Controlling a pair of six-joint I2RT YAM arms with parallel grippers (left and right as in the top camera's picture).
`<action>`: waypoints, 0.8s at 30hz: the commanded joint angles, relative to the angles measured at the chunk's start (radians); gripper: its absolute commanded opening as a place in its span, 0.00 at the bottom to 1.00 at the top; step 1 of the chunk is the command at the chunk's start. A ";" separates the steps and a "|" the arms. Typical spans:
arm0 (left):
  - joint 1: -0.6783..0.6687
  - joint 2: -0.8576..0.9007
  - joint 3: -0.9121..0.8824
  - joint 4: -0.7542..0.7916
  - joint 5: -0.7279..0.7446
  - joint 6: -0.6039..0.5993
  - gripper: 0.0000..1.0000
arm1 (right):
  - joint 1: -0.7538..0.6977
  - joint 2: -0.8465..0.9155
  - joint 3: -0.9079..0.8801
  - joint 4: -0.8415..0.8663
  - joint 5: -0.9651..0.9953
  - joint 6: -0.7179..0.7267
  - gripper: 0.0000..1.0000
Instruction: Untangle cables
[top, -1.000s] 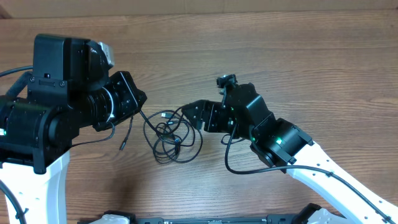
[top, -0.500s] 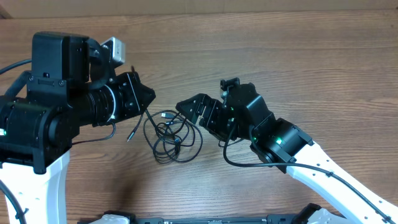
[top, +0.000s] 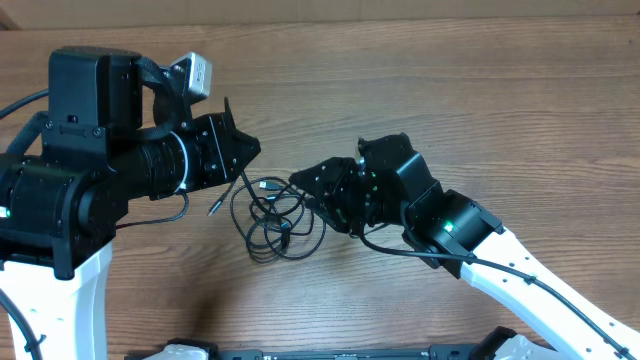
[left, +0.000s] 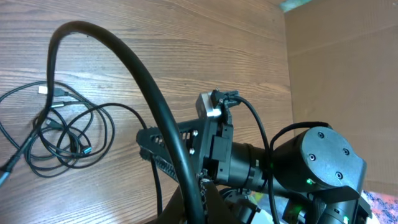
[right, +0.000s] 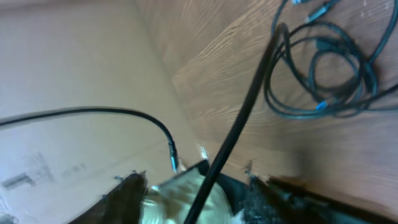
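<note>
Tangled cables (top: 272, 218) partly hidden by right gripper (top: 306, 183), jaws unclear, right-wrist view blurred

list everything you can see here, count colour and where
thin black cables with small plug ends: one tangled bundle, number of cords unclear, black, mid-table between the two grippers
wooden table: one, brown grain, under everything
cardboard panel: one, tan, standing at the table's edge
thicker arm cable: one clearly seen, black, looping off the right arm
left arm: one, black on a white base, left side of the table
right arm: one, black on a white link, lower right
left gripper: one, black, shut on a strand of the bundle, a plug end dangling below it
right gripper: one, black, at the bundle's right edge, jaw state unclear
</note>
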 joint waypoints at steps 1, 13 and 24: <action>-0.007 -0.002 0.015 0.006 0.020 0.029 0.04 | 0.003 -0.014 -0.002 0.010 -0.003 0.076 0.40; -0.007 -0.002 0.015 0.005 0.018 0.030 0.04 | 0.003 -0.014 -0.002 0.008 0.012 0.061 0.10; -0.007 -0.002 0.015 0.004 0.001 0.030 0.04 | 0.003 -0.014 -0.002 -0.108 0.340 -0.195 0.04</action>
